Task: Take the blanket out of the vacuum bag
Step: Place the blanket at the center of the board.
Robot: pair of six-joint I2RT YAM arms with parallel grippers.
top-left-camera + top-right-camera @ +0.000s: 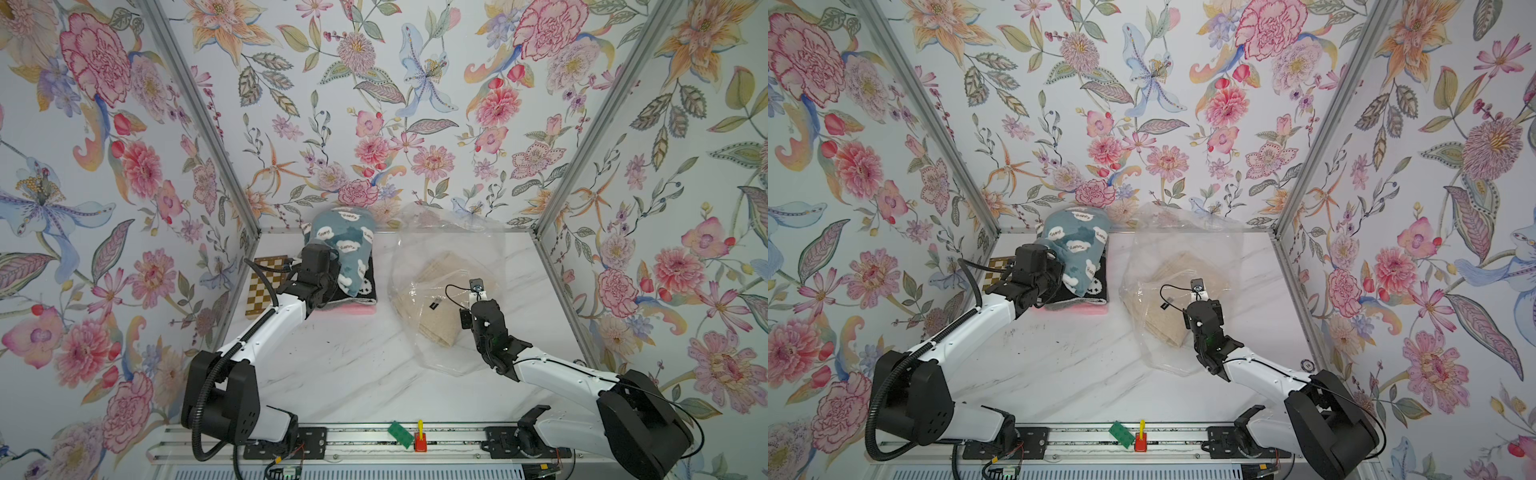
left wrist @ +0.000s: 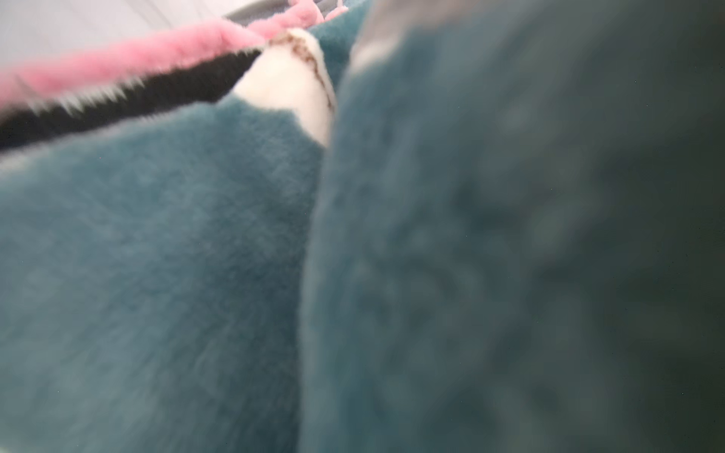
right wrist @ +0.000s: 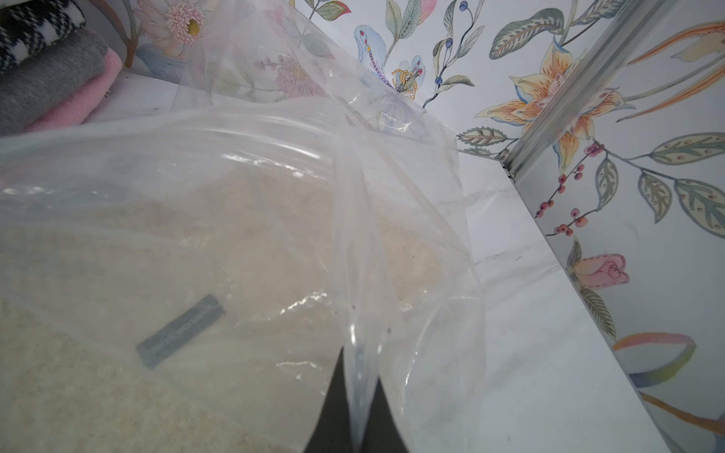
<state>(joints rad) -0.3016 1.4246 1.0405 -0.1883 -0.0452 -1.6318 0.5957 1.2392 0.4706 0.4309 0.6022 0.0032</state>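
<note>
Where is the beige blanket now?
In both top views the beige blanket lies inside the vacuum bag, on the right half of the table, right of the stacked blankets.

Light bright, even | shadows soft | left wrist view blurred | glare on vacuum bag [image 3: 306,302]

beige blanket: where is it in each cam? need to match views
Both top views: beige blanket inside the bag, right of centre.
Left wrist: not in it.
Right wrist: close up, seen through the bag film.
Shared landmark: pink blanket, bottom of the stack.
</note>
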